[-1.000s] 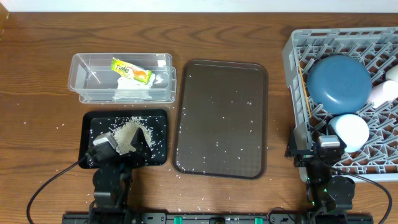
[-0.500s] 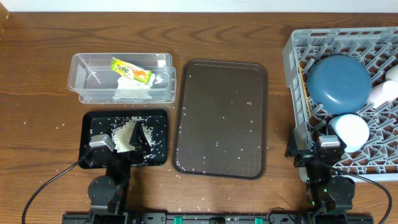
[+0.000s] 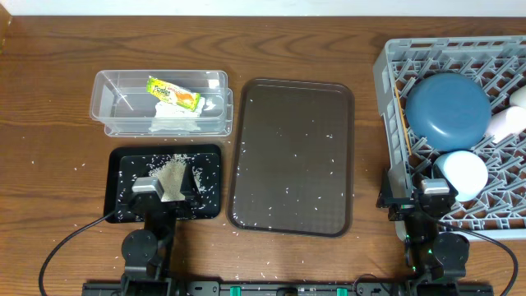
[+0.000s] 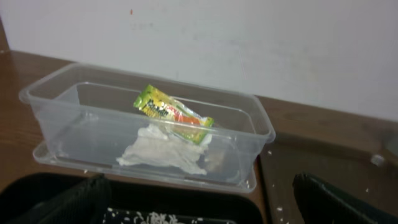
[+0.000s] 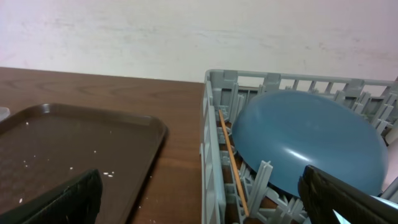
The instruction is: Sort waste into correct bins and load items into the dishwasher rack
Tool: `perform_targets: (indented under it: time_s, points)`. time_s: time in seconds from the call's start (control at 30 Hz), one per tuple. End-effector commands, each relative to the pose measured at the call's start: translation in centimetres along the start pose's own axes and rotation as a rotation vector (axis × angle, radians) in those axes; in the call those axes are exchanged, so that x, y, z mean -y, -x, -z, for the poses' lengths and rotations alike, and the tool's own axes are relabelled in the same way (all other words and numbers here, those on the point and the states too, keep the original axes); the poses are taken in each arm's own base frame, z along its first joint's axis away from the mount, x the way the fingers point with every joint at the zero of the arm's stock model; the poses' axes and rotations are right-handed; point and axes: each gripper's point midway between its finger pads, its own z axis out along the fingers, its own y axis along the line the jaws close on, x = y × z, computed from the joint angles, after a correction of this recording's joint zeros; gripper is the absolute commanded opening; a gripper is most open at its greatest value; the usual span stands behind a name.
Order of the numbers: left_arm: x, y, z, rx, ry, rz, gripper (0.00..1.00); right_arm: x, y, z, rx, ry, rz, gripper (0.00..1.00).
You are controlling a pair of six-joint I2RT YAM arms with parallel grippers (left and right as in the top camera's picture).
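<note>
Tabletop [image 3: 49,99]: wrapper [image 3: 174,94], tissue [image 3: 174,122] in clear tub [image 3: 107,78]; rice [image 3: 171,177] in black tub [image 3: 209,156], stray grains left; bowl [image 3: 448,111] racked; left pincer [image 4: 199,205], right pincer [image 5: 205,199] spread, empty.

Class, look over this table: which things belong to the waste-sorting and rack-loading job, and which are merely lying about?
Part of the job: clear tub, snack wrapper, tissue, black tub, rice, grey rack, blue bowl, white bowl, chopsticks.

Lying about: brown tray.
</note>
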Motion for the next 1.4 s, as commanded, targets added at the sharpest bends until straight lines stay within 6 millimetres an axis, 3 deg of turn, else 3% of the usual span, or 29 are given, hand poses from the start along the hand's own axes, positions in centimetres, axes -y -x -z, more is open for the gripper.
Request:
perform_targets:
  time_s: [0.0, 0.2, 1.37]
  points:
    - [-0.7, -1.6, 0.0, -0.06, 0.025, -0.085, 0.96, -0.1, 0.0, 0.0, 0.0, 0.001, 0.016, 0.99]
    - [-1.7, -1.4, 0.1, -0.054, 0.067, -0.079, 0.96, -0.1, 0.0, 0.0, 0.0, 0.001, 0.016, 0.99]
    - [-1.7, -1.4, 0.1, -0.054, 0.063, -0.079, 0.96, -0.1, 0.0, 0.0, 0.0, 0.001, 0.016, 0.99]
